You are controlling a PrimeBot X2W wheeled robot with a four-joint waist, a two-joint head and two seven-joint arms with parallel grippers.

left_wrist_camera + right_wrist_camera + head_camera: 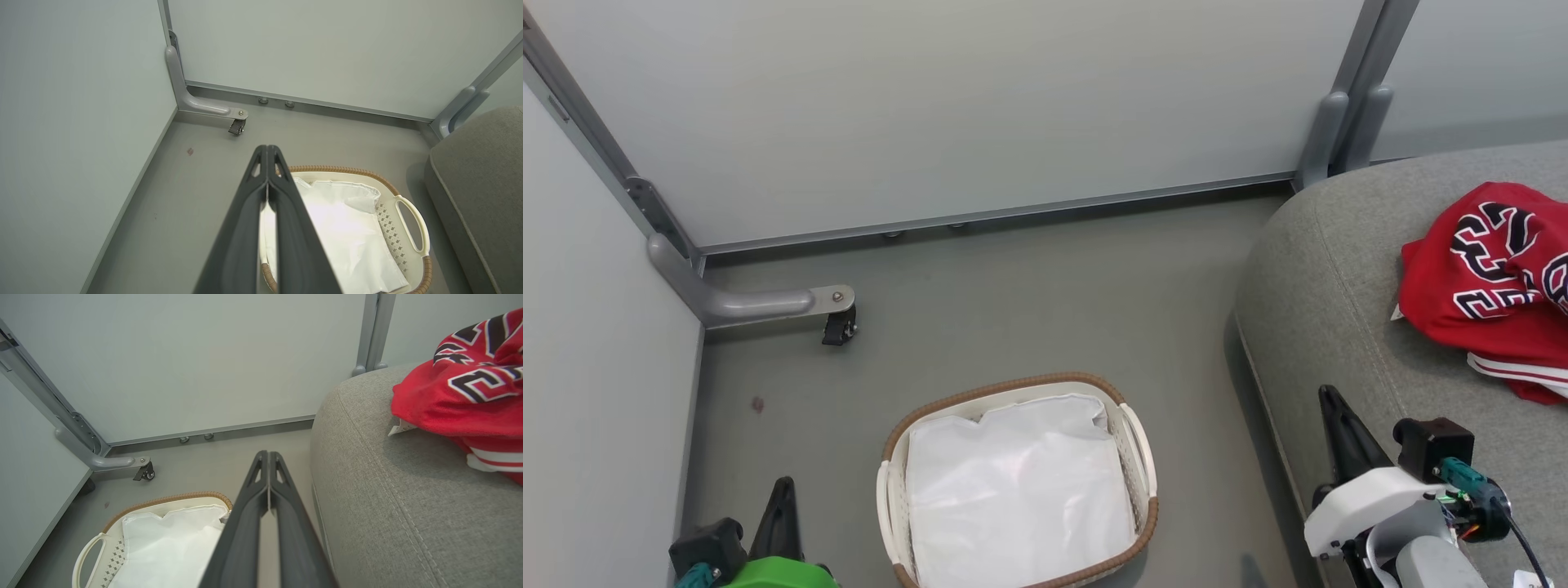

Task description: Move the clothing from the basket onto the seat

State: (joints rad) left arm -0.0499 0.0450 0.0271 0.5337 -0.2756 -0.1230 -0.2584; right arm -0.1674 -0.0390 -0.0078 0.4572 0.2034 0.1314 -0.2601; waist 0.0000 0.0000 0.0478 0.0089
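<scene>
Left gripper (pixel 267 149): two long dark fingers pressed together tip to tip, holding nothing, by the left side of the cream-white perforated plastic basket (pixel 388 228) with brown woven rim. Basket stands on the grey floor (pixel 1029 302) and contains a plain white liner sheet (pixel 1021 482). Right gripper (pixel 268 454): likewise closed and empty, between basket and large grey woven-fabric seat (pixel 388 506). Bright red clothing (pixel 441 404), with dark white-outlined letters and white striped trim, lies crumpled on the seat, apart from both grippers.
</scene>
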